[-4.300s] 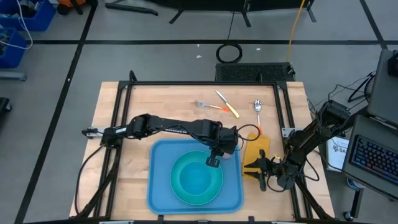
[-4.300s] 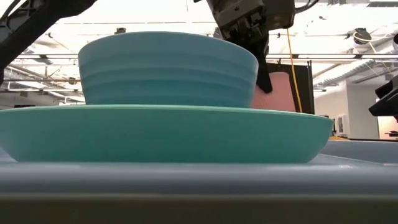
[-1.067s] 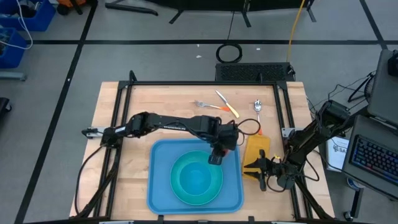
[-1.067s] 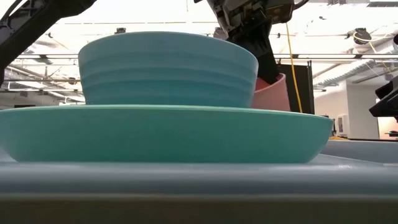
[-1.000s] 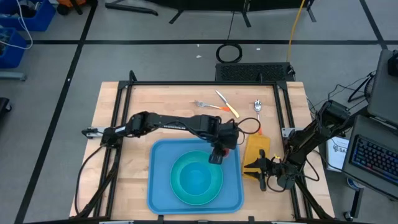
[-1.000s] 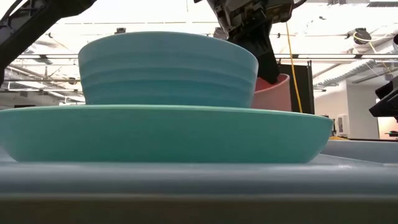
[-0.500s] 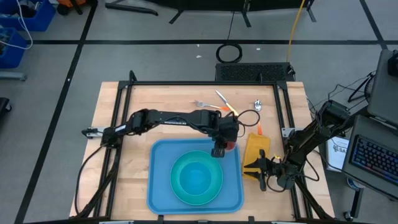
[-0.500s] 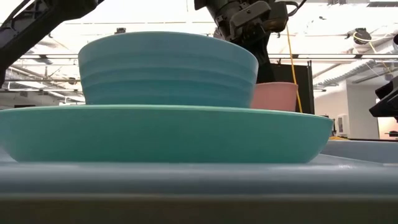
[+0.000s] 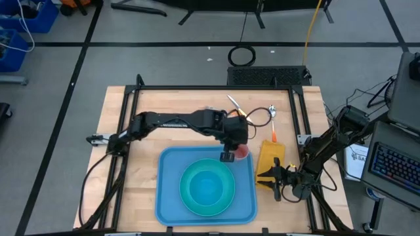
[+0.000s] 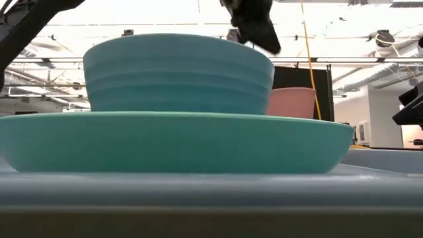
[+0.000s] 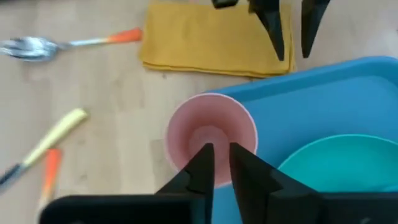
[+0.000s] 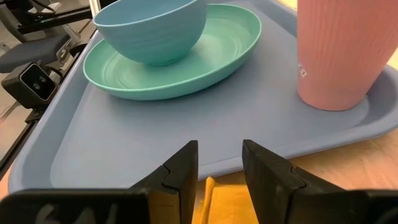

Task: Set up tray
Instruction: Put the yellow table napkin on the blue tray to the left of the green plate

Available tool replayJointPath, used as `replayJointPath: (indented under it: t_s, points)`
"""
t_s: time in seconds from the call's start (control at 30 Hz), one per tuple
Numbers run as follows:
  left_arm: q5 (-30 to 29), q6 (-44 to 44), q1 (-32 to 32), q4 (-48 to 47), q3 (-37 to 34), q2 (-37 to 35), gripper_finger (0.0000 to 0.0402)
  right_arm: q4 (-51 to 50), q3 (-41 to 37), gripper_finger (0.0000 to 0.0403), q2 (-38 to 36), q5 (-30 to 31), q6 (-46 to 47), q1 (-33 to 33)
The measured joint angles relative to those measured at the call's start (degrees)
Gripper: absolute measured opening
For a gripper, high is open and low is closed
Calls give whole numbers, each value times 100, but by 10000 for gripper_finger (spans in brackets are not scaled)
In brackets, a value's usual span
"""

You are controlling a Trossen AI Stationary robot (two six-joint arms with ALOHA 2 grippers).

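Two dark arms show in the high view. At frame centre lies the large light-blue rectangular plastic tray (image 9: 169,200), carrying a round turquoise plate (image 9: 188,198) with a turquoise bowl (image 9: 207,189) and, in its upper right corner, a pink ribbed cup (image 9: 243,152). The left gripper (image 9: 228,156) hangs above that cup, fingers nearly together, grasping nothing. The right gripper (image 9: 274,176), lower right, is partly parted and empty over a folded yellow-orange napkin (image 9: 270,157).

Pink cup (image 12: 345,53) on blue tray (image 12: 186,140), bowl (image 12: 152,31) on turquoise plate (image 12: 186,65)
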Motion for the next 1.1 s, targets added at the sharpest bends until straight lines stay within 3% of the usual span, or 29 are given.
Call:
replayJointPath:
  t_s: [0.13,0.43,0.6,0.8,0.9,0.97,1.1]
  points:
    - [-114,102,-164,-208,4,-510,6,-9,-1,114,0,6,-8,-2]
    - [-399,-164,-1041,-953,4,-1215,4,521,-1,114,0,-39,-86,48]
    - [-1238,-276,-1770,-1205,4,-1265,4,1168,1,114,0,-312,-221,70]
    - [-2251,-662,-2375,-1389,-197,-1276,3,1471,233,97,0,-294,-1197,74]
    - [-2768,-1005,-2694,-1227,-735,-1512,2,1473,553,83,0,-302,-1852,76]
    - [-2828,-1033,-2859,-501,-1343,-1857,3,1438,792,73,0,-299,-2342,122]
    - [-3029,-1265,-3192,1137,-3286,-2899,3,1220,1254,52,-2,-298,-3152,170]
